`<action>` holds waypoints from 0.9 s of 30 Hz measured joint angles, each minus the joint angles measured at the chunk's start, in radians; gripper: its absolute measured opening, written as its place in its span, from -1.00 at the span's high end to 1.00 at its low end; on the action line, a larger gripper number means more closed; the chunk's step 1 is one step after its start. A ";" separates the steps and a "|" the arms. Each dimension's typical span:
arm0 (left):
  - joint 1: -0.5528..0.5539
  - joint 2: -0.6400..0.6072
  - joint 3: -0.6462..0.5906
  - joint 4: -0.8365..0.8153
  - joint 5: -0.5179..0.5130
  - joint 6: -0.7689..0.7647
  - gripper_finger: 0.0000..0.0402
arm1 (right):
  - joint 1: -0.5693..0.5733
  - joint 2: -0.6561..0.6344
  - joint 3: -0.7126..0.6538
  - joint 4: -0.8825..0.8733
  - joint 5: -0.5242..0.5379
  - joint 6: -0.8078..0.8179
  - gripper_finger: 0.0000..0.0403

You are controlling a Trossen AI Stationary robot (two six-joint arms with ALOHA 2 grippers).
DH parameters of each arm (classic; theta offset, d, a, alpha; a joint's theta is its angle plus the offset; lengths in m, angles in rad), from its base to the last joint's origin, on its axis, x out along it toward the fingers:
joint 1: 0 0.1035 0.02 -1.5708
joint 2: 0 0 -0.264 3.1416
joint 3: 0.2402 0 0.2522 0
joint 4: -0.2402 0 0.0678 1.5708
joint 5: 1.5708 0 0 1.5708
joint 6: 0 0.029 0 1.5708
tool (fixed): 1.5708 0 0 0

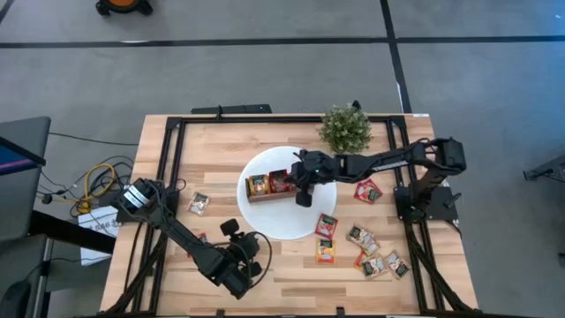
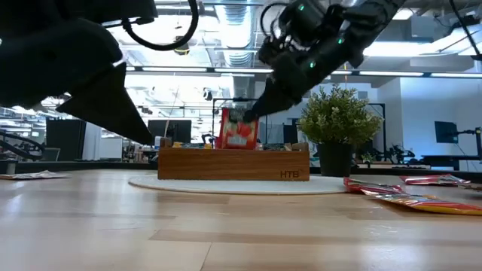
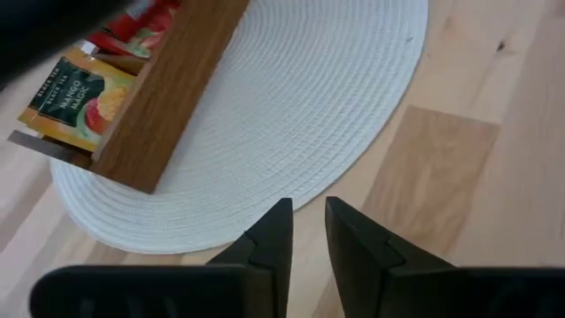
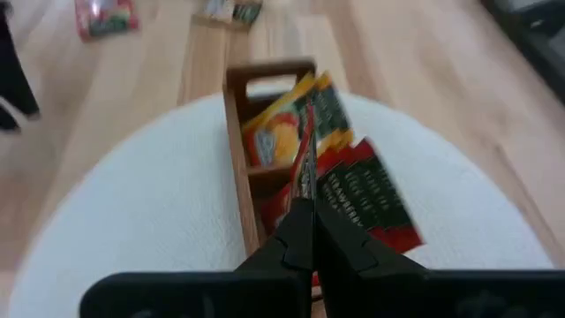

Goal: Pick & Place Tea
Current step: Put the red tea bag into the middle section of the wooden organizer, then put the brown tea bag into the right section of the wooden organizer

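Note:
The narrow wooden box sits on the white disc. A yellow-orange tea sachet stands in its left compartment. A red sachet stands in the middle one. My right gripper reaches in from the table's right and is shut on the red sachet. My left gripper waits by the disc's near-left edge; in its wrist view the left gripper is open by a narrow gap over bare wood. Several more sachets lie flat on the table, such as one right of the disc. My right gripper pinches the red sachet's upper edge between its two shut fingers. The fingers slant down from above and from the table's right. The sachet stands upright, its lower part inside the box's middle compartment.
A small green plant stands just beyond the disc's far-right edge, close to my right arm. Loose sachets lie near-right of the disc and left of it. Black rails frame the table.

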 joint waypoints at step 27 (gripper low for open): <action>-0.001 0.000 0.000 0.010 -0.019 -0.007 0.71 | 0.052 0.050 0.046 -0.009 0.304 -0.207 0.39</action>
